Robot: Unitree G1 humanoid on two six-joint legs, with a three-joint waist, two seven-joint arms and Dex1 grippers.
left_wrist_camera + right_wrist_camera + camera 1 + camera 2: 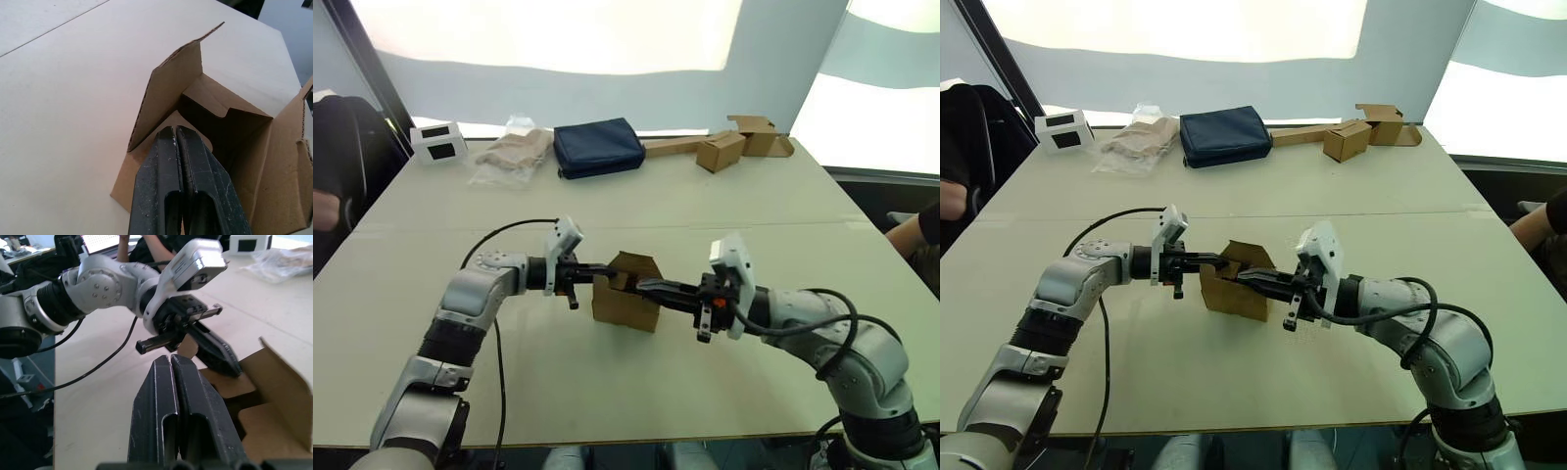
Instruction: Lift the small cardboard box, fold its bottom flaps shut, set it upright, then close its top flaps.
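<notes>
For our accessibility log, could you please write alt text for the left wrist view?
The left gripper, its two black fingers shut together, reaches into the open end of the small brown corrugated cardboard box standing on the pale table. One flap stands upright beside the fingers.

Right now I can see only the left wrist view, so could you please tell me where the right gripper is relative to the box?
Observer: The right gripper reaches over the open top of the box from the side opposite the left gripper, jaws shut.
Operator: Thank you. Is the box lifted or resting?
Observer: It stands on the table, between the two arms.
Operator: What else is on the table?
Observer: A navy pouch and two joined small boxes lie along the far edge.
</notes>
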